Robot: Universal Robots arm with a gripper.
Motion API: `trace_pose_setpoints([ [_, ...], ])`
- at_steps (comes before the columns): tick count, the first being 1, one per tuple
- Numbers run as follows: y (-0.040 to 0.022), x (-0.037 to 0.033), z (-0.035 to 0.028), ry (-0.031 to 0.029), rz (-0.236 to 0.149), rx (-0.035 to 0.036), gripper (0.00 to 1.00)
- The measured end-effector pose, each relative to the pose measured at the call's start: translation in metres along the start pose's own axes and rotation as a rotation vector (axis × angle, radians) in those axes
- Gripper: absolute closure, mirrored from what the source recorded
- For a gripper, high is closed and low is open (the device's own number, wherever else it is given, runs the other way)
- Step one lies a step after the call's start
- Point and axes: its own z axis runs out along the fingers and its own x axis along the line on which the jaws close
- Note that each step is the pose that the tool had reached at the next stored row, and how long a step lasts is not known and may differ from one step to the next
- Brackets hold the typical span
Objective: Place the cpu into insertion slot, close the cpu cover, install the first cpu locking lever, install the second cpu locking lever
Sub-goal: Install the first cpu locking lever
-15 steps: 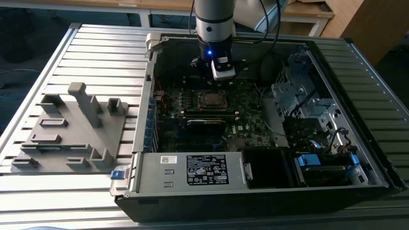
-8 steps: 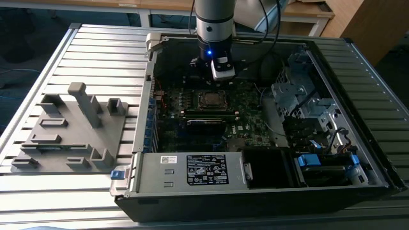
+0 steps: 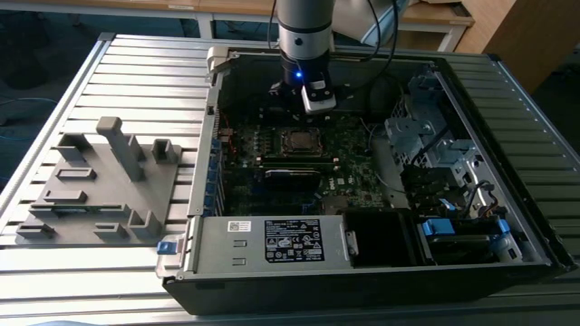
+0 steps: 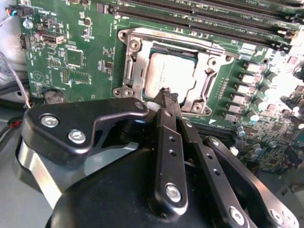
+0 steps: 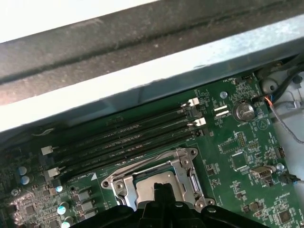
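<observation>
A worktable [image 3: 136, 75] of pale grey slatted metal profiles fills most of the exterior view, its grooves running across from the view's left to its right; behind it stand light wooden desks [image 3: 227, 7] on white legs [image 3: 206, 27]; at the exterior view's right a wooden cabinet panel [image 3: 521, 34] rises beside them; the floor [image 3: 37, 47] between is dark blue-grey; daylight falls brightly on the table's slats, leaving the far corners dim.

We see the cpu [image 4: 170, 76], a dull silver square, lying flat in the insertion slot [image 4: 164, 50] on the green board, with the shiny windowed cpu cover [image 4: 205, 71] closed down around it.
</observation>
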Motion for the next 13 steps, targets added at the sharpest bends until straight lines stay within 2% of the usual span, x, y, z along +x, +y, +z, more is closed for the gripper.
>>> trace_pose_setpoints([
  [3,0.0005,-0.0016,0.0004,0.0009,-0.012,-0.0011,0.89],
  [11,0.0012,-0.0039,0.0014,0.0001,-0.014,0.0047,0.89],
  [12,0.0013,-0.004,0.0015,0.0022,-0.014,0.0058,0.89],
  [13,0.0014,-0.0042,0.0016,0.0085,-0.014,0.0085,0.89],
])
